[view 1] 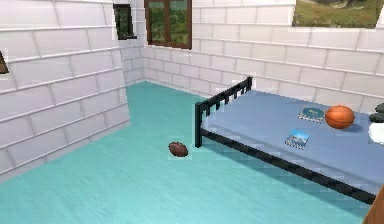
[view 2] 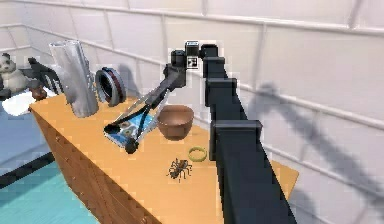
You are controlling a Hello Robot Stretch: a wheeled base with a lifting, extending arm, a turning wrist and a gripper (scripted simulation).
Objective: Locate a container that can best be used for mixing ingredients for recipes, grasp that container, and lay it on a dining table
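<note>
Starting at the near edge of the wooden dresser top in the arm side view: got a black spider-looking thing and a yellowish ring just left of the arm. Near enough to get swept off by a careless pull-back.

Further up, mid-frame: spotted the brown bowl, upright on the top, with the gripper slanting down just left of it. Could easily shove that bowl toward the wall, or tip it by catching the rim instead of getting a proper hold. Might also snag the flat blue booklet lying at the fingers. Further back, risking a bump into the grey cylinder and the dark disc.

Hard bits: can't tell the claw's state, spread or pressed together, nor whether holding anything. Can't tell touching or merely beside the bowl either. Far left, cut off by the frame edge, a panda plush and some small clutter.
</note>
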